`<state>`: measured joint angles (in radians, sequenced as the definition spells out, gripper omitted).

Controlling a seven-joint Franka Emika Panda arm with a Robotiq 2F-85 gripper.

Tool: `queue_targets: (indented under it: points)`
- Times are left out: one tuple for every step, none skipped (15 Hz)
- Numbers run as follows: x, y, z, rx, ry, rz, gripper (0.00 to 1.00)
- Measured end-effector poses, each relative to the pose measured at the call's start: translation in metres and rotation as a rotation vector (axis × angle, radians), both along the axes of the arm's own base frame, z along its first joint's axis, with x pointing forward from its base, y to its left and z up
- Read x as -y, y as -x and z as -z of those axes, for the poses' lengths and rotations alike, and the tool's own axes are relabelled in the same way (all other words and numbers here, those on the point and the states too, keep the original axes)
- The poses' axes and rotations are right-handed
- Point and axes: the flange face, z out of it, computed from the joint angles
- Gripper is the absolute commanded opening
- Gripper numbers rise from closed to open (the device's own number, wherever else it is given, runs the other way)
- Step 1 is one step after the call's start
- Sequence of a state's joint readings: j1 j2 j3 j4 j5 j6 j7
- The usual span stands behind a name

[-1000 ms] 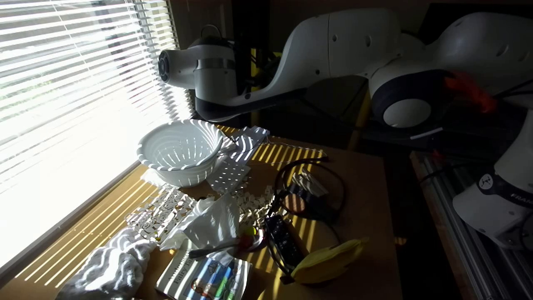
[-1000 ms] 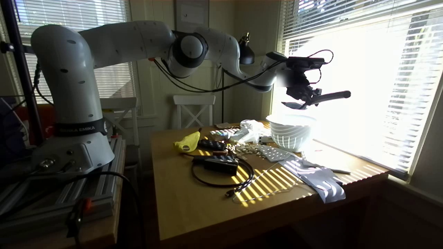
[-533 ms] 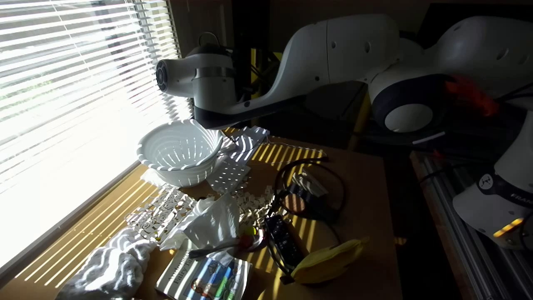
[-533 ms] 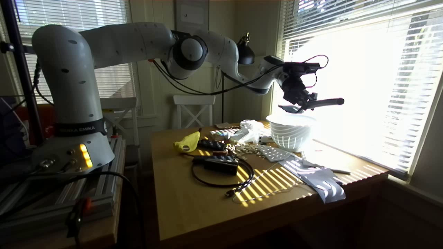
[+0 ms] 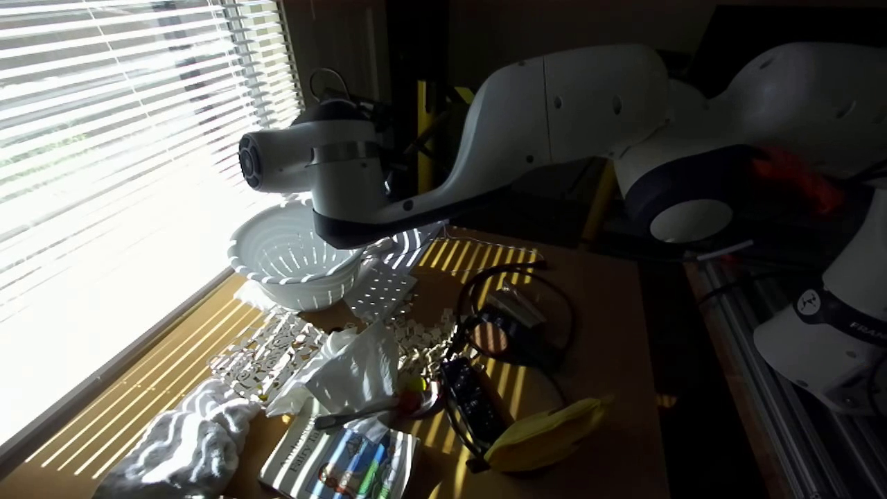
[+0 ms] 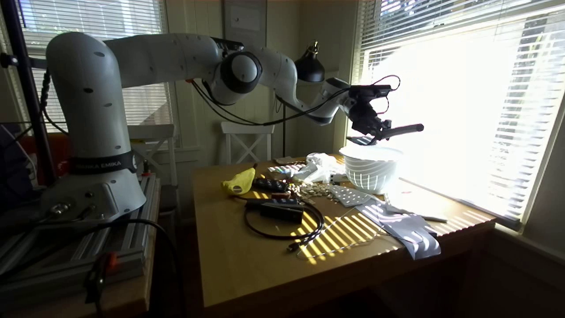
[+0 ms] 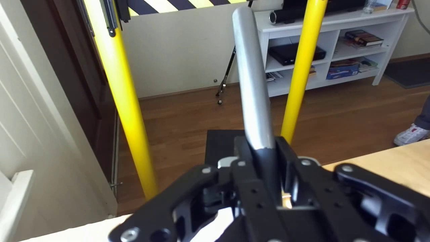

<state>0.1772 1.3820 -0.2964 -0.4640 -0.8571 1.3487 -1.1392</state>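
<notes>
Silver-grey, rod-handled utensil (image 7: 252, 77) pinched in the tool (image 7: 263, 151), higher than the white round bowl (image 6: 371, 174); directly over it, unclear. Judged step: holding aloft; next move calls for rim clearance.

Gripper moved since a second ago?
Yes. In an exterior view the gripper has shifted down and leftward in the picture, judged against the bowl, which hasn't moved.

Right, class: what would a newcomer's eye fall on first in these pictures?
First comes the glaring window beside the table in both exterior views. Next is the end effector gripping a grey-handled utensil, seen above the pale bowl in an exterior view. The banana-shaped yellow object near the table's edge also stands out.
</notes>
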Motion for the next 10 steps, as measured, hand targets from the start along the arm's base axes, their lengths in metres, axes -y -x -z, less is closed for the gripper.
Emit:
queue_targets:
  points:
    - [-0.001,-0.001,-0.004,0.01,0.015,-0.004,0.06]
    - [-0.002,-0.002,-0.009,0.021,0.039,-0.011,0.06]
    - [-0.001,-0.004,-0.014,0.032,0.07,-0.022,0.06]
    - [0.001,-0.006,-0.019,0.04,0.101,-0.034,0.06]
    - [0.002,-0.007,-0.023,0.045,0.129,-0.044,0.06]
    - [0.004,-0.008,-0.026,0.048,0.153,-0.05,0.06]
    - [0.006,-0.009,-0.029,0.049,0.174,-0.055,0.06]
    - [0.006,-0.009,-0.03,0.05,0.189,-0.058,0.06]
    - [0.006,-0.01,-0.032,0.052,0.201,-0.061,0.06]
    - [0.006,-0.01,-0.032,0.055,0.209,-0.062,0.06]
